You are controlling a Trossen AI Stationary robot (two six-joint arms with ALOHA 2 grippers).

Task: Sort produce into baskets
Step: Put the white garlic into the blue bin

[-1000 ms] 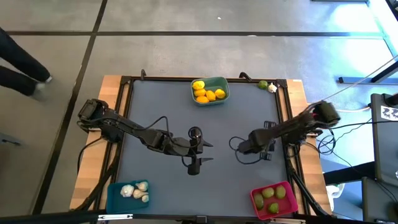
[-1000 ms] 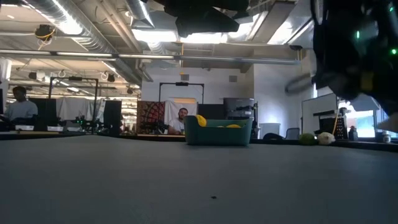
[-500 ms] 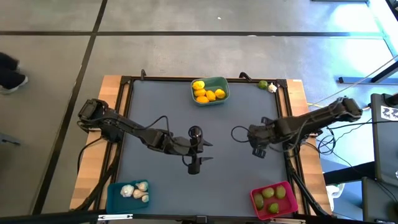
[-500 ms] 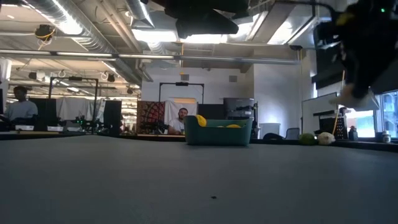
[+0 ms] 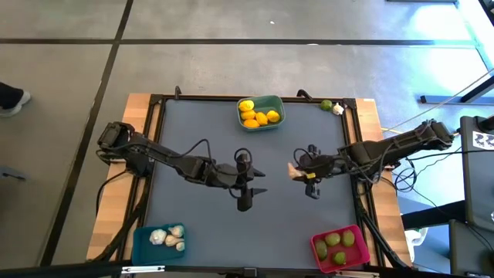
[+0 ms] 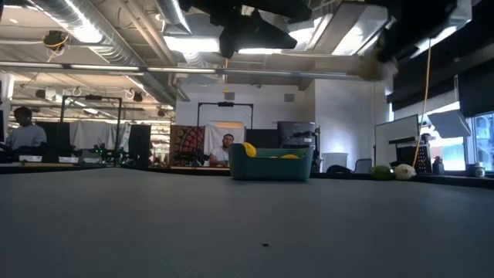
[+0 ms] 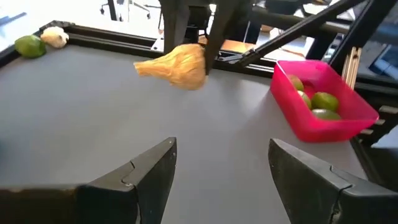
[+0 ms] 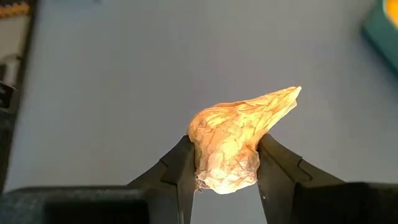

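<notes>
Jaws: right gripper clamps papery tan bulb mid-table | left gripper parted, empty, near table centre

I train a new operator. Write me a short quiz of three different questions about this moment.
1. True or false: the right gripper holds a papery tan bulb.
2. Which basket holds limes? A) teal basket B) blue basket C) pink basket
3. Fill in: two loose items lie at the table's far right corner, a garlic and a ____.

Key: 1 true; 2 C; 3 lime.
</notes>
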